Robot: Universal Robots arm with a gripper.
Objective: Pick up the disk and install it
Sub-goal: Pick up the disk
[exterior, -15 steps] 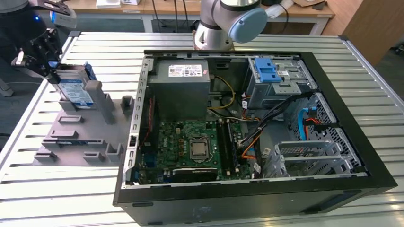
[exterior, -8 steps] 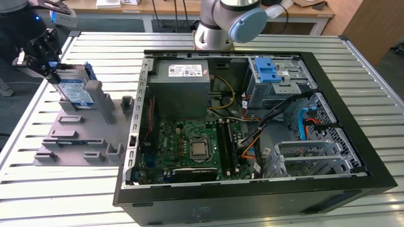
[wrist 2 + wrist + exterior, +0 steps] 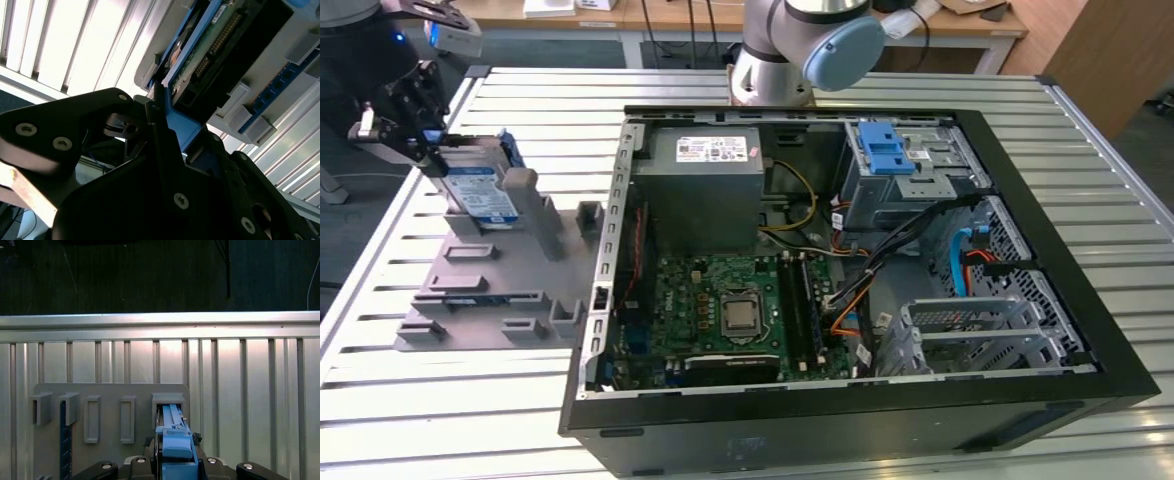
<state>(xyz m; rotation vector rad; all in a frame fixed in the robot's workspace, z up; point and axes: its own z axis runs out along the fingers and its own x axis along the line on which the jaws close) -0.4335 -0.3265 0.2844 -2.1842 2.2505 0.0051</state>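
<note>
Second wrist view puts you right at the gripper (image 3: 172, 115): its fingers (image 3: 156, 107) stand narrow, closed on the blue rail at one end of the disk (image 3: 215, 40), whose green circuit board and connector pins face the camera. In the first wrist view the same rail end of the disk (image 3: 174, 425) sits pinched between the fingers (image 3: 150, 442), with the rest dropping into a slot of the grey rack (image 3: 110, 390).

At the upper left of the exterior view you see the gripper (image 3: 420, 130) at the high end of the disk (image 3: 478, 185), which stands on edge in the rack (image 3: 480, 290) on the slatted worktop (image 3: 454, 400). It looks seated in its slot, not lifted clear.

Treat the disk as stiff and dense, heavy for its size, with smooth metal faces that could slip. I judge the bare board and pins its fragile side, so keep pressure off them. The rails along the edges look like the right hold, though the plastic may give a little under a tight squeeze, and an end grip leaves the weight hanging below.

Farther off, filling the centre and right of the exterior view, the open case (image 3: 1107, 370) lies well apart from the rack, with a blue latch (image 3: 885, 150) near its far wall.
</note>
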